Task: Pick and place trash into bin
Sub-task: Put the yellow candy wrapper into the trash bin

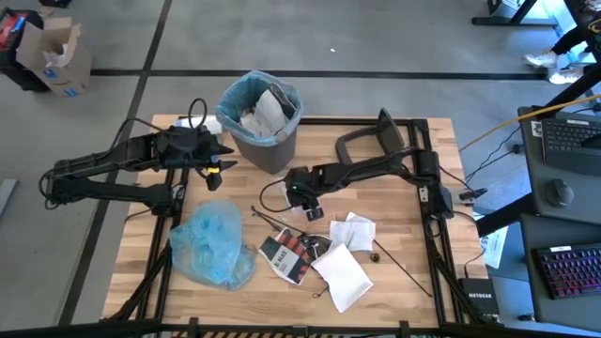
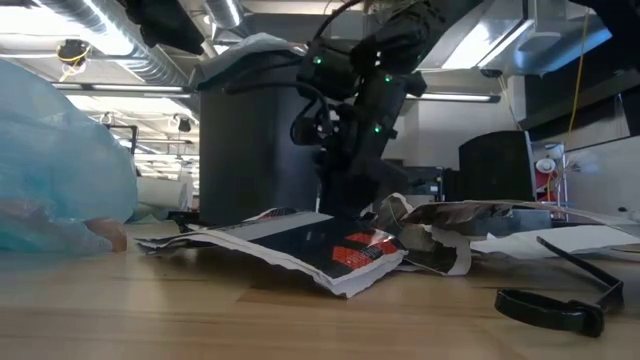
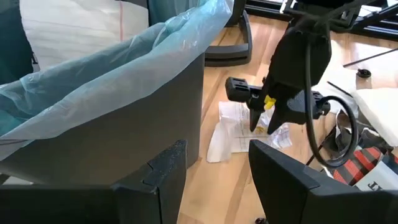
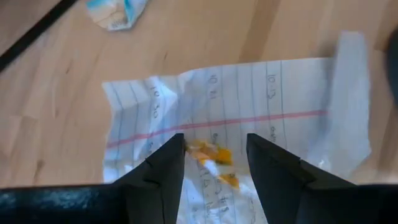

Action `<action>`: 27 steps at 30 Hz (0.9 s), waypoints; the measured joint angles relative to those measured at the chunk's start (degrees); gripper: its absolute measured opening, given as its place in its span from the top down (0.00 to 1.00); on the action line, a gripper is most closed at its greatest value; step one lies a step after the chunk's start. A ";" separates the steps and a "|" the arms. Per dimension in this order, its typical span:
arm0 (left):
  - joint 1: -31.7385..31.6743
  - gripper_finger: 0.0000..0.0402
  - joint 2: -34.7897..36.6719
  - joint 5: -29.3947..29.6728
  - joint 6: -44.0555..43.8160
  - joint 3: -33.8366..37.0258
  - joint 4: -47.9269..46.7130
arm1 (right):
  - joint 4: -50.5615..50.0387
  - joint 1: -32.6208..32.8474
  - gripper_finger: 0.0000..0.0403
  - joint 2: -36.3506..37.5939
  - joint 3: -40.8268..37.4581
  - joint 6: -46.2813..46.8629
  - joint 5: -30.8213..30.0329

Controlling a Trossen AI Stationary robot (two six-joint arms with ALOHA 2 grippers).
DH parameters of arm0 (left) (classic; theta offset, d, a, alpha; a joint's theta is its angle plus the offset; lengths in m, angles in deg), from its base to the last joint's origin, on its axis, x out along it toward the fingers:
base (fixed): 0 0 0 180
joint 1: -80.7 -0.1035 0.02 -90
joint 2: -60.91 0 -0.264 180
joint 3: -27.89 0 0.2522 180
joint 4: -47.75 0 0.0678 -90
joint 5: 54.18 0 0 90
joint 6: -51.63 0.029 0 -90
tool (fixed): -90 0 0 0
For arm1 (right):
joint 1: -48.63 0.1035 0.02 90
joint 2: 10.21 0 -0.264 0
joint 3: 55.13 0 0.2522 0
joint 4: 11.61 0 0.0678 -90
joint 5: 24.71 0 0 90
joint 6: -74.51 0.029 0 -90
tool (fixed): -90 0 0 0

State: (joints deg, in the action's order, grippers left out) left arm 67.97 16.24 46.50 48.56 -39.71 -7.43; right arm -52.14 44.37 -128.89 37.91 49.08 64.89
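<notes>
The dark grey bin (image 1: pixel 263 122) with its light blue liner stands near the table's far edge, white trash inside; its wall (image 3: pixel 124 124) fills the left half of the left wrist view. My left gripper (image 1: pixel 225 161) (image 3: pixel 217 186) hovers open beside the bin's left side. My right gripper (image 1: pixel 310 208) (image 4: pixel 216 171) points down, open, over a crumpled lined white paper (image 4: pixel 236 99) (image 3: pixel 233 134) lying flat on the table, with yellow scraps (image 4: pixel 214 155) between the fingers. The red-black-white packet (image 1: pixel 291 255) (image 2: pixel 330 250), white mailers (image 1: pixel 343 274) and thin dark sticks (image 1: pixel 404 268) lie nearer the near edge. My right gripper comes at the lined paper from above, its open fingers (image 4: pixel 165 168) standing on either side of the yellow scraps near the sheet's middle. I cannot tell whether the fingertips touch the paper.
The grey lid (image 1: pixel 371 141) lies right of the bin. A crumpled light blue bag (image 1: pixel 214 244) (image 2: pixel 60 170) sits at the table's near left. A black looped tie (image 2: pixel 560 305) lies close to the low camera. Desks with keyboards (image 1: pixel 568 136) stand to the right.
</notes>
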 joint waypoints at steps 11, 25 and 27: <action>0.00 0.59 -0.02 0.00 0.12 0.00 0.45 | -3.79 -0.17 0.59 0.11 1.42 1.02 -0.51; 0.00 0.59 0.00 0.02 0.15 0.00 0.38 | -6.54 -4.00 0.98 -0.88 2.07 4.58 -0.09; 0.00 0.59 -0.01 0.02 0.11 0.00 0.33 | -8.15 -3.93 0.97 -0.74 3.44 5.13 -0.62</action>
State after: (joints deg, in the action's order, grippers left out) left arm 67.97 16.23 46.52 48.67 -39.71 -7.09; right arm -60.29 40.44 -129.62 41.35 54.21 64.27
